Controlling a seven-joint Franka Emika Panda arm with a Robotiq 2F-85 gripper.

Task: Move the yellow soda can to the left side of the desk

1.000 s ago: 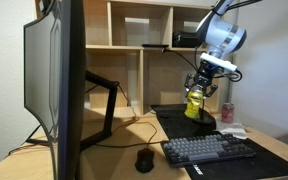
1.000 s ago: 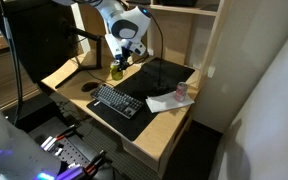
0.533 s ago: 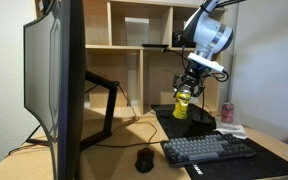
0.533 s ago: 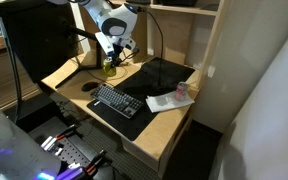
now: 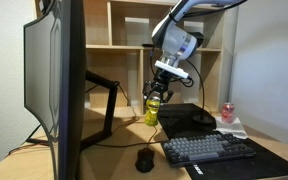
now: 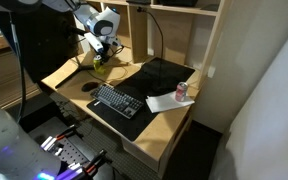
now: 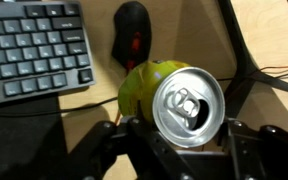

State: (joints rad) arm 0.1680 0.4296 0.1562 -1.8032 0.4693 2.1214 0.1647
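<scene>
My gripper (image 5: 156,94) is shut on the yellow soda can (image 5: 152,110) and holds it a little above the light tan desk (image 5: 119,150), left of the black desk mat (image 5: 189,120). In the other exterior view the gripper (image 6: 102,52) carries the can (image 6: 101,60) near the monitor stand. In the wrist view the can (image 7: 169,100) fills the middle, metallic top toward the camera, gripped between both fingers of the gripper (image 7: 187,135).
A black keyboard (image 5: 206,150) and black mouse (image 5: 144,159) lie at the front. A reddish-pink can (image 5: 226,112) stands at the right on white paper. A large monitor (image 5: 59,80) with its black stand (image 5: 106,105) fills the left. A wooden cubby shelf (image 5: 134,50) stands behind.
My gripper has carried the yellow can leftward, off the black desk mat and toward the monitor stand, and slightly lower.
</scene>
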